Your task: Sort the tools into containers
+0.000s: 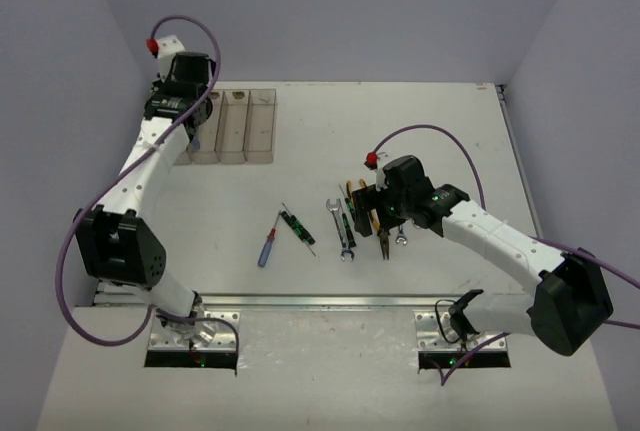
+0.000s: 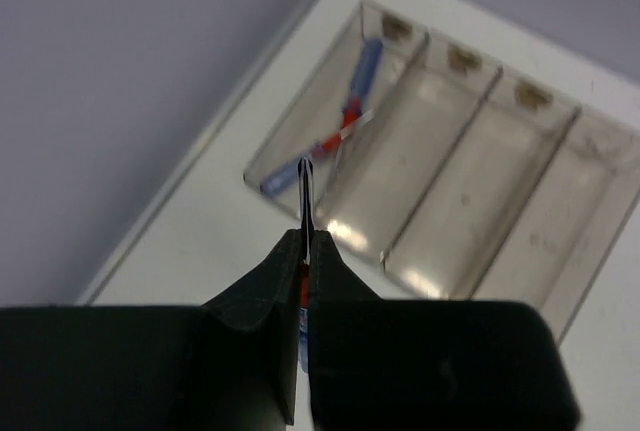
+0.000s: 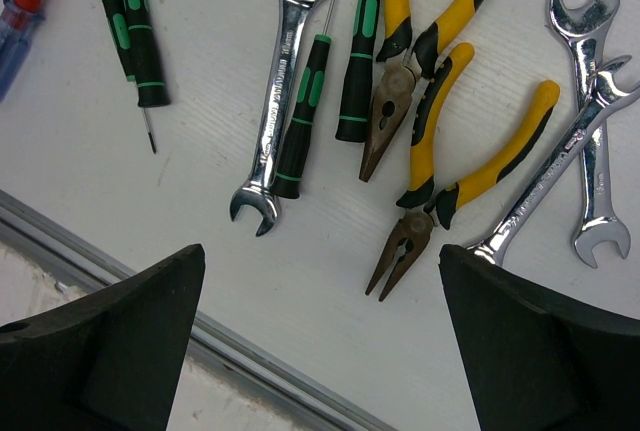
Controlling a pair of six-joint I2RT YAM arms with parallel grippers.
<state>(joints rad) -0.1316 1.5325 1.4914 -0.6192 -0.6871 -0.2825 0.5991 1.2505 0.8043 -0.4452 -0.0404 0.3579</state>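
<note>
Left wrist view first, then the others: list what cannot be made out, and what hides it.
Left wrist: held tool, handle buried between left gripper fingers.
Top external: leftmost of the bins, covered by the left arm.
Right wrist: blue-handled screwdriver, cut off by left edge.

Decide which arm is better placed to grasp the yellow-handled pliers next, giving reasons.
Right: the right end effector hovers open over the pliers; the left end effector is shut on a screwdriver above the bins.

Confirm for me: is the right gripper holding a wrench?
No, the right gripper is wide open and holds nothing, above the pliers and wrenches.
</note>
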